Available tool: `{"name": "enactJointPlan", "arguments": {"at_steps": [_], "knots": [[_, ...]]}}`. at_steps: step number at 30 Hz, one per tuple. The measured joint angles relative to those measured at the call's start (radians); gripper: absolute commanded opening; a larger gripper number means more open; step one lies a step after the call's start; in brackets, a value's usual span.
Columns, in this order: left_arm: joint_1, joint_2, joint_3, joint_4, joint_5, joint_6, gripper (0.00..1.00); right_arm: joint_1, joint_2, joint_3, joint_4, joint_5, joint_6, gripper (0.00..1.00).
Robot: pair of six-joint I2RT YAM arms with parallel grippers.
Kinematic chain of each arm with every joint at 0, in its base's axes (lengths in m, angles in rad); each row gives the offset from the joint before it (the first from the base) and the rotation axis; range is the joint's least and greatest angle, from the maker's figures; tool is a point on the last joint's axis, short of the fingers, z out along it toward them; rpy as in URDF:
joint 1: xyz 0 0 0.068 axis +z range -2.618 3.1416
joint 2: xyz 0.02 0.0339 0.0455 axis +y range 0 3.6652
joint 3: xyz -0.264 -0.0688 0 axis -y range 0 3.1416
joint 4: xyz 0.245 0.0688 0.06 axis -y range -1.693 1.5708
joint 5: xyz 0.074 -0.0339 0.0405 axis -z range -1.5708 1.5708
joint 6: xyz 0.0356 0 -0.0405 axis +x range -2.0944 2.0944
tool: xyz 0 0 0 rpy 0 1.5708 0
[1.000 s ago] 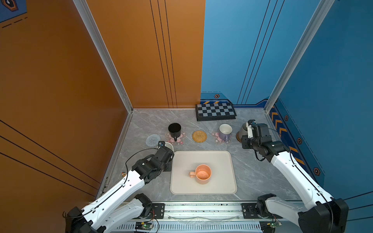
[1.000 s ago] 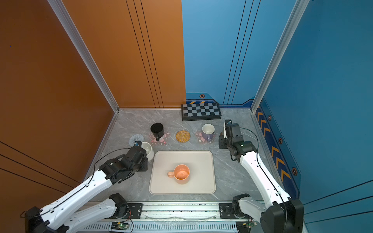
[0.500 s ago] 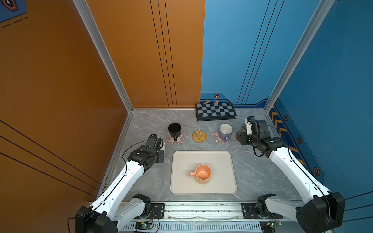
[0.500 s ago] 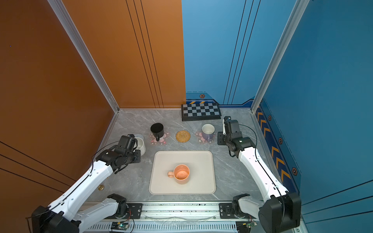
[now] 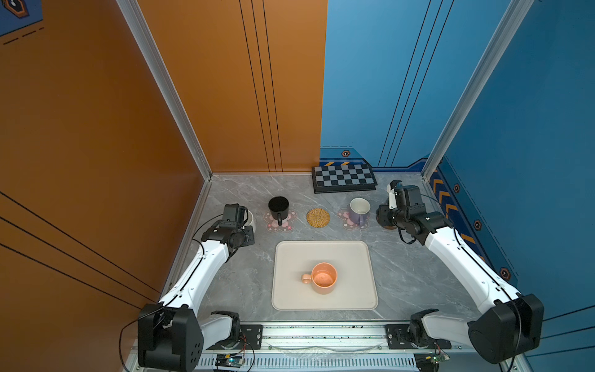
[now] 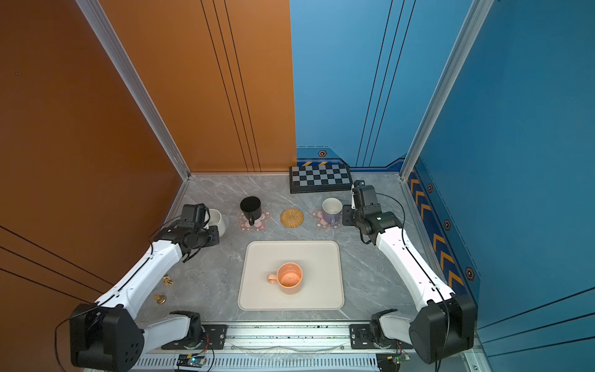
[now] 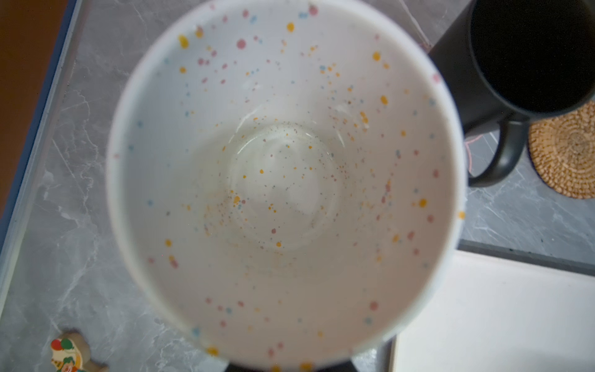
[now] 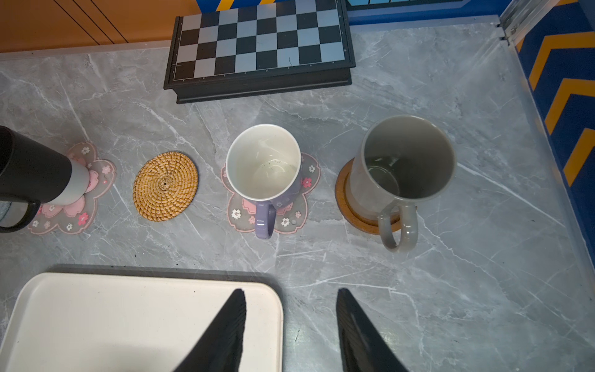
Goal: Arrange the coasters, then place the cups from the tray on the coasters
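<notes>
The speckled white cup point(image 7: 283, 180) fills the left wrist view, and my left gripper point(image 6: 215, 229) is shut on it at the far left, by the grey-blue coaster point(image 6: 228, 221). I cannot tell if it rests there. The black cup point(image 5: 278, 206) and the lavender cup point(image 5: 359, 209) each stand on a pink flower coaster point(image 5: 289, 223) point(image 5: 345, 220). Between them the straw coaster point(image 5: 318, 217) lies bare. The grey cup point(image 8: 402, 167) stands on the wooden coaster point(image 8: 360, 222). My right gripper point(image 8: 291, 299) is open and empty, short of it. The peach cup point(image 5: 323, 278) stands on the tray point(image 5: 289, 257).
A black-and-grey checkered board point(image 5: 344, 178) lies against the back wall. Two small figurines point(image 6: 167, 281) point(image 6: 160, 299) sit on the table near the left arm. Walls close the left, right and back sides.
My left arm has carried the speckled cup from beside the tray's left corner back toward the far left. The right gripper has drawn off the grey cup, its jaws a little wider.
</notes>
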Motion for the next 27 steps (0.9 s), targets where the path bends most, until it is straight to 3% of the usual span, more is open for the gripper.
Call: {"name": "enactJointPlan", "arguments": {"at_steps": [27], "knots": [[0.077,0.32,0.185,0.169,0.027,0.047,0.0,0.001,0.06,0.054,-0.016,-0.031,0.005,0.53]]}}
